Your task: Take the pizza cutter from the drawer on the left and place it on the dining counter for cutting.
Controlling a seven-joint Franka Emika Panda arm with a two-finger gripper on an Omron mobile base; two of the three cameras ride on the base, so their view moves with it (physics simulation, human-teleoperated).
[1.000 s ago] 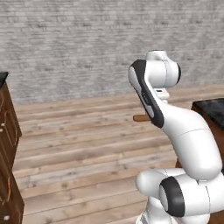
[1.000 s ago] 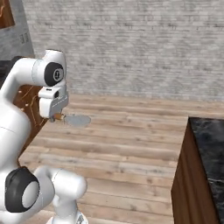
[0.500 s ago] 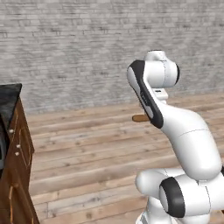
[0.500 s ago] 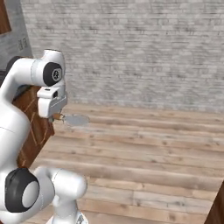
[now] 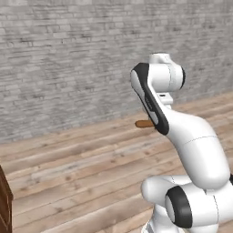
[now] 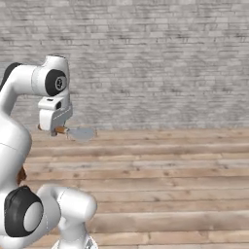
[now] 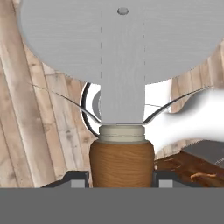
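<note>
The gripper [image 6: 59,130] is clamping the pizza cutter [image 7: 122,87] by its wooden handle, at the left of the right base view, above plank floor. Retrieval is done; placing it on the dining counter is remaining.

From the right base view I saw the pizza cutter [image 6: 78,133] held out ahead of the gripper [image 6: 57,130], wheel farthest from the hand, handle between the fingers. It hung above the plank floor [image 6: 160,175], with the brick wall [image 6: 155,58] behind. A cabinet corner [image 5: 4,207] sat low at my left.
</note>
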